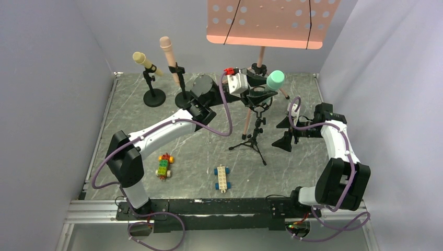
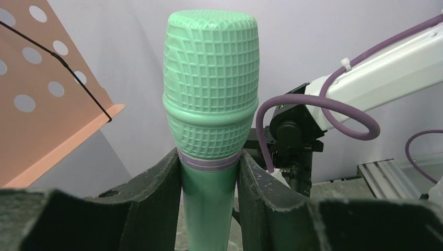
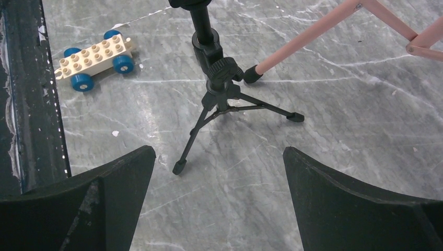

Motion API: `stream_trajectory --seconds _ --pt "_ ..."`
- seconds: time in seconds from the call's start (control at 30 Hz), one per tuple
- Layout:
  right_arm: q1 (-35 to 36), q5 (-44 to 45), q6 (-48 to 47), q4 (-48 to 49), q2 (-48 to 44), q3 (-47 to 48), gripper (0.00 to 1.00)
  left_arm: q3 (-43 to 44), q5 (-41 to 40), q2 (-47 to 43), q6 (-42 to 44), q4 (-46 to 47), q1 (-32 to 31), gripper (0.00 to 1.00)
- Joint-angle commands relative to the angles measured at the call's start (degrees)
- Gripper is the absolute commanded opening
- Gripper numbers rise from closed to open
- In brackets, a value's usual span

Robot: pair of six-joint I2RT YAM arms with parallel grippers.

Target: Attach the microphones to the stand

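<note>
Left gripper (image 2: 209,175) clamped on teal microphone (image 2: 211,89), roughly upright, head up, right gripper (image 3: 219,152) wide apart

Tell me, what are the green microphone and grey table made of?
The teal-green toy microphone looks like moulded plastic, faintly shiny: its grid head is one solid colour. The grey tabletop looks marble-patterned with white veins; stone or print, unclear.

Left fingers (image 1: 255,77) grip the teal microphone (image 1: 276,79) (above the tripod (image 1: 254,137)).
</note>
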Motion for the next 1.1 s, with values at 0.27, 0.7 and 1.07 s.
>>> stream_trajectory --seconds 0.27,0.7,1.07 --pt "-0.31 -2.18 -3.0 -1.11 -0.03 2.29 1.0 0.0 -0.61 0.71 4.45 -0.21 -0.12 0.0" --pt "-0.44 -2.18 -3.66 -1.74 0.32 2.42 1.0 -4.54 -1.49 0.31 3.92 1.98 1.01 0.0" --pt "-0.66 -2.27 -4.35 -2.52 0.92 2.64 1.0 -7.46 -0.6 1.46 2.85 5.08 1.92 0.01"
